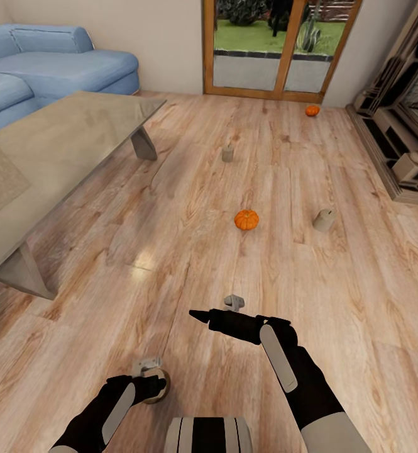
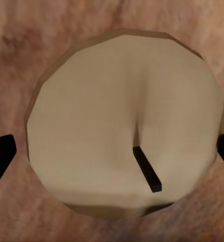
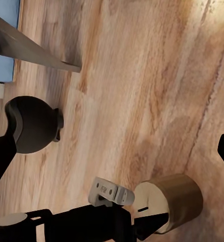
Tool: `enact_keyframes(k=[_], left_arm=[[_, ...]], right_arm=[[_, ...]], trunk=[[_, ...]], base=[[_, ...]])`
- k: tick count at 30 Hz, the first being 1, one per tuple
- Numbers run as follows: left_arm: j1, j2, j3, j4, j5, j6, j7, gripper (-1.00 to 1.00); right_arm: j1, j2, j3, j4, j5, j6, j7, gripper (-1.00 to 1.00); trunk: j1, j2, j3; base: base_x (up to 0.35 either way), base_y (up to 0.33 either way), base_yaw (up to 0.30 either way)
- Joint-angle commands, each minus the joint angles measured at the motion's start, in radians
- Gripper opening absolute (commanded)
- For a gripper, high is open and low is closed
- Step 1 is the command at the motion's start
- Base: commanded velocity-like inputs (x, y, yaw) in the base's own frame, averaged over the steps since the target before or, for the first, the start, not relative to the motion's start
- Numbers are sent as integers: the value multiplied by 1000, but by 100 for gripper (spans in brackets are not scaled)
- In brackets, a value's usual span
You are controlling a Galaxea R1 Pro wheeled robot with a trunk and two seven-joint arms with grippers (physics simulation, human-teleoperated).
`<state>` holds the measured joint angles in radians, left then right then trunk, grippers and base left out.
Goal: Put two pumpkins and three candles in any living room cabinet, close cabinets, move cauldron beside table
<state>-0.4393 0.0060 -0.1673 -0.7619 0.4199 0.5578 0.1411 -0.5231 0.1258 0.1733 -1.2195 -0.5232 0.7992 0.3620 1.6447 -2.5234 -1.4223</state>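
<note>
On the wood floor at the bottom of the head view stands a short tan candle (image 1: pixel 161 385). My left gripper (image 1: pixel 151 382) is open and straddles it. In the left wrist view the candle's (image 2: pixel 124 121) round top with its black wick sits between the two black fingertips (image 2: pixel 1 154), with a small gap at the sides. My right gripper (image 1: pixel 199 314) hovers open above the floor, holding nothing. Two more candles (image 1: pixel 227 153) (image 1: pixel 324 219) and two orange pumpkins (image 1: pixel 246 219) (image 1: pixel 312 110) stand farther out. A dark round pot, apparently the cauldron (image 3: pixel 34 123), sits near the table leg. The cabinet is out of view.
A long low table (image 1: pixel 64 145) runs along the left, with a blue sofa (image 1: pixel 58 63) behind it. A glass door (image 1: pixel 278 44) is in the far wall. A fireplace stands on the right side. Open floor lies between them.
</note>
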Motion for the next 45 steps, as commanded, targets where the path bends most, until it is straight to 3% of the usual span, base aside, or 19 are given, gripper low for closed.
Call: enact_keyframes(k=[1, 5, 6, 29, 45], left_arm=[[1, 0, 1, 7, -13, 2, 1, 100], [1, 0, 1, 7, -13, 4, 1, 100], [1, 0, 1, 7, -13, 4, 1, -100], [1, 3, 12, 7, -7, 2, -4, -100], [1, 7, 11, 7, -6, 18, -6, -100]], right_arm=[[0, 0, 0, 0, 0, 0, 0, 100], [0, 0, 0, 0, 0, 0, 0, 100], [0, 0, 0, 0, 0, 0, 0, 100], [0, 0, 0, 0, 0, 0, 1, 100], [0, 0, -2, 8, 1, 6, -2, 100]], trunk=[[0, 0, 0], [0, 0, 0], [0, 0, 0], [0, 0, 0], [-7, 4, 62]], base=[[0, 0, 0], [0, 0, 0], [0, 0, 0], [0, 0, 0], [0, 0, 0]])
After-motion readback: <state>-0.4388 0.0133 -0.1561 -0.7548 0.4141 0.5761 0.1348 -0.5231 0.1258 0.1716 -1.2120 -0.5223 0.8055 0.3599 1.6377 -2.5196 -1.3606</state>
